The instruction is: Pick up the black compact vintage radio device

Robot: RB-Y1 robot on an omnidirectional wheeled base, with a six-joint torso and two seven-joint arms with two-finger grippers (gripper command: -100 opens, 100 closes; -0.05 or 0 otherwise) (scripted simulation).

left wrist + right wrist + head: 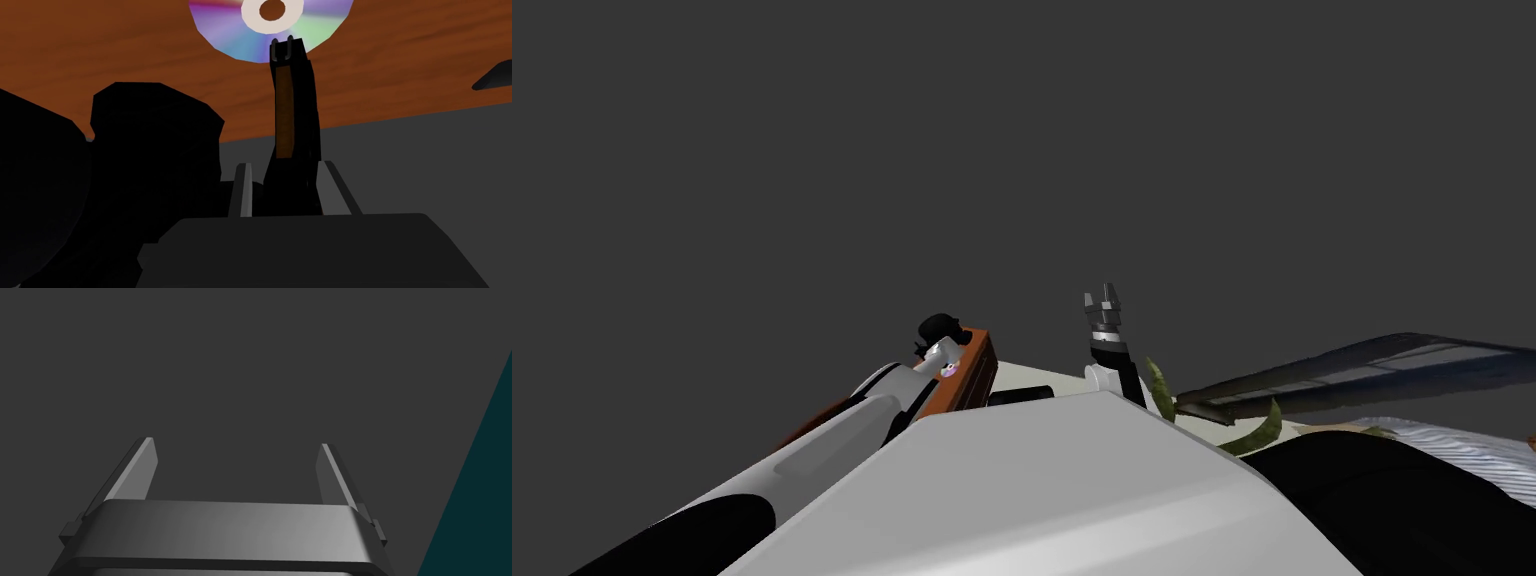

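2 grippers show from the head: the left gripper point(944, 350) sits over a brown wooden top point(974, 380), and the right gripper point(1104, 303) is raised at its 3 o'clock.

Left wrist: the fingers point(243, 190) clench a slim black radio point(292, 100) with a brown strip, held upright. A rainbow disc point(230, 30) lies on the wood at 12 o'clock beyond it. A bulky black shape point(155, 150) stands at the gripper's 9 o'clock.

Right wrist: the blades are released, well parted.

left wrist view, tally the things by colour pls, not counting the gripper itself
rainbow: 1, a flat rainbow disc with a white hub
black with brown: 1, a slim black radio with a brown panel, clamped in the left gripper
plain black: 2, a bulky black shape beside the radio and a dark sliver at the edge
total: 4
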